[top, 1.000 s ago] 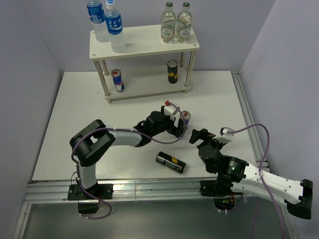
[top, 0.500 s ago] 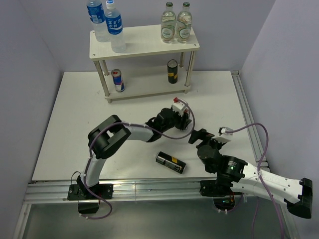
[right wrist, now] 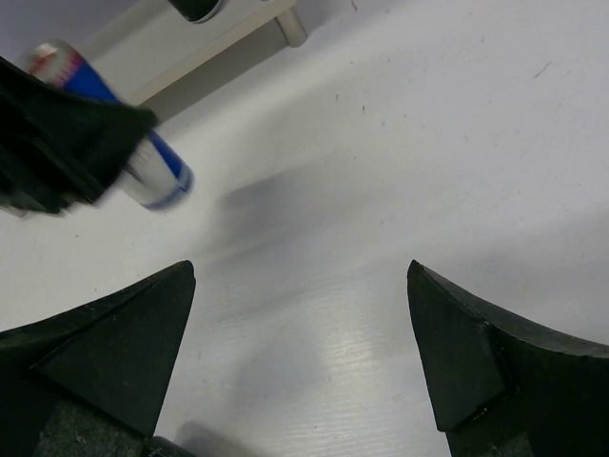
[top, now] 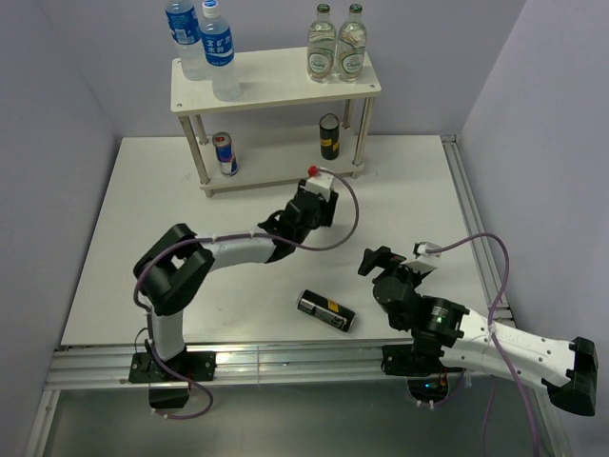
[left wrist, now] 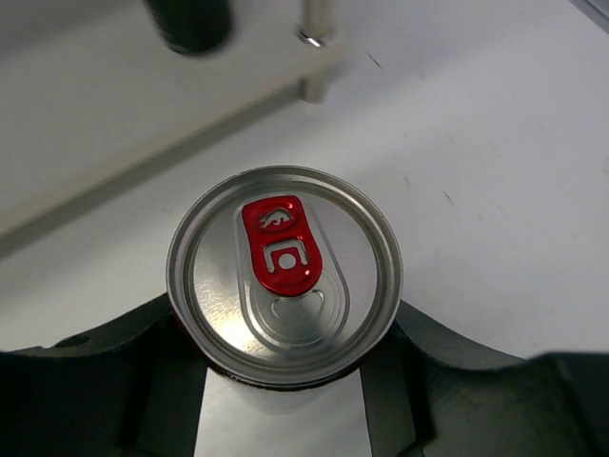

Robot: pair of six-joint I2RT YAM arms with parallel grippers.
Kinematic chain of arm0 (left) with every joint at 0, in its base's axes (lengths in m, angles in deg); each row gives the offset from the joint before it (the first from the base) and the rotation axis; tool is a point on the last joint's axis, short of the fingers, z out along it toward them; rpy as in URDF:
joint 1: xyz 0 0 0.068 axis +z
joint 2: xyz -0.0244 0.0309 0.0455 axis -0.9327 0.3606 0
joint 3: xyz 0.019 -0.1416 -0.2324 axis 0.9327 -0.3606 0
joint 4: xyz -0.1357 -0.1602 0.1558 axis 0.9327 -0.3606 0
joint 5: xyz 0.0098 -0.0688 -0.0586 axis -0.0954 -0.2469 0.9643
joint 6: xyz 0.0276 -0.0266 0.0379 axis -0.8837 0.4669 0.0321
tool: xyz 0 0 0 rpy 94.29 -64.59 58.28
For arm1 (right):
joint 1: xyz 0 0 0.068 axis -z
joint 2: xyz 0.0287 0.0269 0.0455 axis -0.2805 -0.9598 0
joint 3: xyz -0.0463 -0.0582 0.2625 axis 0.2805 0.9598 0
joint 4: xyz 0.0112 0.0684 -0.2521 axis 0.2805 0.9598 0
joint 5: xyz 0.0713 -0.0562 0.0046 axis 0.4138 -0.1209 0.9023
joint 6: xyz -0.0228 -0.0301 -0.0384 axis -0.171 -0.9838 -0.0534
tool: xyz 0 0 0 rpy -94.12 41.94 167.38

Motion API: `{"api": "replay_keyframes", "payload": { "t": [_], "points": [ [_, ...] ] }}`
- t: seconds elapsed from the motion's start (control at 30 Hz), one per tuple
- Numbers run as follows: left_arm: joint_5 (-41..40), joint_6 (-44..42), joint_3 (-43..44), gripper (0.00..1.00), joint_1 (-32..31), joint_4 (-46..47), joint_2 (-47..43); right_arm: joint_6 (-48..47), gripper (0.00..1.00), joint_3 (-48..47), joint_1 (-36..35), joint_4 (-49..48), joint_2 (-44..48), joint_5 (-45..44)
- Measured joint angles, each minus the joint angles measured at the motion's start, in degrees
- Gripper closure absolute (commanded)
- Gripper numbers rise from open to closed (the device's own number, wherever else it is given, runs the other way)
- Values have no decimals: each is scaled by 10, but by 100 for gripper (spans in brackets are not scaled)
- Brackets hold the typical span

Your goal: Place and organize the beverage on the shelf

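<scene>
My left gripper (left wrist: 285, 314) is shut on a slim blue-and-silver can (left wrist: 284, 271), whose silver top with a red tab fills the left wrist view. The right wrist view shows that can (right wrist: 152, 167) tilted and off the table, gripped by black fingers (right wrist: 67, 133). From the top, my left gripper (top: 309, 205) hides it, just in front of the shelf (top: 276, 81). Two water bottles (top: 217, 48) stand on the top board. A blue-and-silver can (top: 225, 152) and a dark can (top: 329, 136) stand on the lower board. My right gripper (top: 376, 262) is open and holds nothing.
Another dark can with a yellow band (top: 326, 310) lies on its side on the table between the two arms. Two green-capped bottles (top: 337, 43) stand at the right end of the top board. A shelf leg (left wrist: 317, 48) is just beyond the held can.
My left gripper closed on the blue-and-silver can and carried it left and back toward the shelf. The right arm has barely moved.
</scene>
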Motion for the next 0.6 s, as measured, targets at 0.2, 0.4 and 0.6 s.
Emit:
{"api": "replay_keyframes", "payload": {
  "t": [0.2,0.4,0.6],
  "points": [
    [-28,-1,33,100,104,-30,-38,-7,1,-1,0,-5,-23,4],
    [-53,2,76,100,212,-67,-26,-13,1,-1,0,-14,-31,8],
    [-52,13,100,100,255,-72,13,-15,1,-1,0,-17,-32,10]
  ]
}}
